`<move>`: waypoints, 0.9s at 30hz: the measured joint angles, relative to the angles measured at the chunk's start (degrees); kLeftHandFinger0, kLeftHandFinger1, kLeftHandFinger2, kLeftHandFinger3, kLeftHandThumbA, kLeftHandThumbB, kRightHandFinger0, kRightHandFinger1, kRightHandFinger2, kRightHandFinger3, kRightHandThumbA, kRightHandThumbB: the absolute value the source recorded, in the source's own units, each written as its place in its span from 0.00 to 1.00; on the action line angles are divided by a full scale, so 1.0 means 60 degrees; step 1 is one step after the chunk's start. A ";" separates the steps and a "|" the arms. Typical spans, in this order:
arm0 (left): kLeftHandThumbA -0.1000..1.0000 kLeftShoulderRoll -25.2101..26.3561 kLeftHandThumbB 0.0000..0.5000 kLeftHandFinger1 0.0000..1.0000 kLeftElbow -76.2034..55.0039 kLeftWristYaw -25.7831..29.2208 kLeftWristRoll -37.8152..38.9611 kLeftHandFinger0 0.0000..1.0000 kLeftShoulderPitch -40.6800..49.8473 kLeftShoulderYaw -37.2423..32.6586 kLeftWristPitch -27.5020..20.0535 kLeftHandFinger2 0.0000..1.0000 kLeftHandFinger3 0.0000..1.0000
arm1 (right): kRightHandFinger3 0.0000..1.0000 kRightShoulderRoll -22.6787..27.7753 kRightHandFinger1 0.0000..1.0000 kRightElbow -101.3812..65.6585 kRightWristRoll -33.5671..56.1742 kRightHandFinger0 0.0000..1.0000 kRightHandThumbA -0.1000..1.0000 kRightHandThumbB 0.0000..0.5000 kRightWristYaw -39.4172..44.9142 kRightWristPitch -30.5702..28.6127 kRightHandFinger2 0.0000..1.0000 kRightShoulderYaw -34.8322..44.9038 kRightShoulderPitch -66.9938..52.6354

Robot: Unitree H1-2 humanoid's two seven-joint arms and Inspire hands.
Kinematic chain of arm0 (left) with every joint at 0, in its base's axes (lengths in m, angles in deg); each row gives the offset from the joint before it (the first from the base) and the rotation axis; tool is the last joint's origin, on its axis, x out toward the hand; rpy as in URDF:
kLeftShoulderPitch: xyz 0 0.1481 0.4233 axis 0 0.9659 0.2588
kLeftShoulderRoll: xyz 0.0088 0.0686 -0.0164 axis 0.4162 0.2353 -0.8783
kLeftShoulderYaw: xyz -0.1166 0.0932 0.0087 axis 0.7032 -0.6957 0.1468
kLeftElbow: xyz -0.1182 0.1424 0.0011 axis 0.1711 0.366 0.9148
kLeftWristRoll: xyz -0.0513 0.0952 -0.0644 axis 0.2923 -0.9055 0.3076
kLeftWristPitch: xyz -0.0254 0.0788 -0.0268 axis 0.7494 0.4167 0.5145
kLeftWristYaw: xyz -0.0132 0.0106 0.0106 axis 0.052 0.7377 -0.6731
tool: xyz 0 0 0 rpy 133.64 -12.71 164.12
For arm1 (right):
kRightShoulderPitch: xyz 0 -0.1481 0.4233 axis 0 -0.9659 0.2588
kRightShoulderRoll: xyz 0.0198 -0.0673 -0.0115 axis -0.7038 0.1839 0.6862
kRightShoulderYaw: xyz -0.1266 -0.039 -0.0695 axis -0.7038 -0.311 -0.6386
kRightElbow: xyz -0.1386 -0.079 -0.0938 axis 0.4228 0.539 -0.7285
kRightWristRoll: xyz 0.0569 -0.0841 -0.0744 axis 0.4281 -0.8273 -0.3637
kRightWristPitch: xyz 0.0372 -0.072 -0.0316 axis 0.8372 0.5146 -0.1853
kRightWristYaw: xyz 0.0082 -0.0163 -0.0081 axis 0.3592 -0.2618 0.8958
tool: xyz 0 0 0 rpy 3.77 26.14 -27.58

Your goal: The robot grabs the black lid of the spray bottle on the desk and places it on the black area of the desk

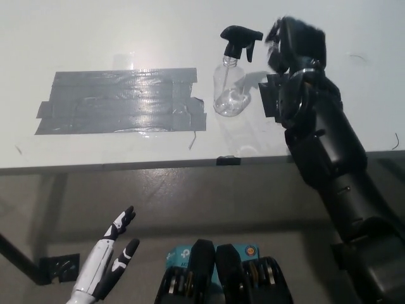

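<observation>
A clear spray bottle [229,88] stands upright on the white desk [126,31], and its black trigger lid [239,38] sits on its neck. My black right hand [296,43] hovers just right of the lid, apart from it and blurred by motion, so its fingers are unclear. The grey taped area [120,101] lies to the left of the bottle. My white left hand [107,263] rests below the desk's front edge at the lower left, open and holding nothing.
A smaller black patch [268,98] lies on the desk, partly under my right forearm. A short bit of black tape [229,160] marks the desk's front edge. A loose tape strip [193,140] trails from the large patch.
</observation>
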 measured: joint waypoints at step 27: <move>1.00 0.0000 0.36 1.00 -0.0014 -0.0029 -0.0001 1.00 0.0145 0.0015 -0.0010 1.00 1.00 | 1.00 0.0925 1.00 0.1477 0.0568 1.00 0.67 1.00 0.2092 -0.0069 1.00 -0.2607 0.1203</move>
